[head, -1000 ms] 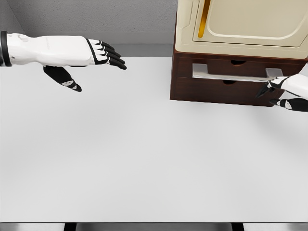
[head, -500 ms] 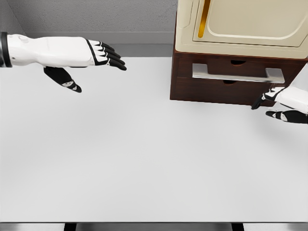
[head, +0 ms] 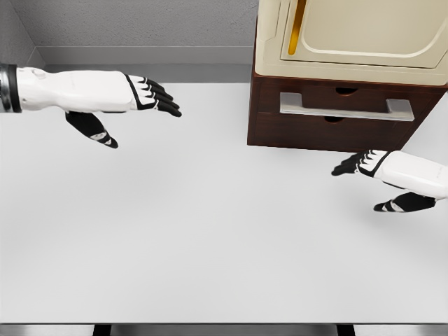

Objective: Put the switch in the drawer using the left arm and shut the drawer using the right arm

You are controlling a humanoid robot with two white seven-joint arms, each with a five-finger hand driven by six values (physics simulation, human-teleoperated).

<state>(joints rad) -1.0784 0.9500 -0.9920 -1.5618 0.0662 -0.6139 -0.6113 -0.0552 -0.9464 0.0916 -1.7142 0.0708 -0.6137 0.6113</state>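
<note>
We look down on a white table [head: 210,231] from the head view. At upper right stands a dark brown drawer unit [head: 336,133] with a cream-coloured appliance [head: 350,35] on top. The unit shows two drawer fronts, one above the other, each with a small finger notch at its upper edge. A silver bar handle [head: 346,106] lies across the fronts with its long axis running left to right, nearly level and dipping slightly toward the right. The drawer [head: 329,96] sits flush with the front of the unit, so far as we can judge from this angle. We see no switch anywhere on the table or the unit, and we cannot tell where it is.

We can read no brand, label or writing on any surface. The only marking is a narrow amber strip [head: 297,28] running upright on the appliance.

The left hand [head: 140,98] enters from the left edge on a level forearm. Its fingers are extended and held together, pointing right, with the thumb dropped below the palm; it holds nothing and is well apart from the drawer unit.

The right hand [head: 381,178] enters from the right edge, just in front of and below the unit. Its fingers stretch leftward, thumb spread below. It grasps nothing and is clear of the handle.
</note>
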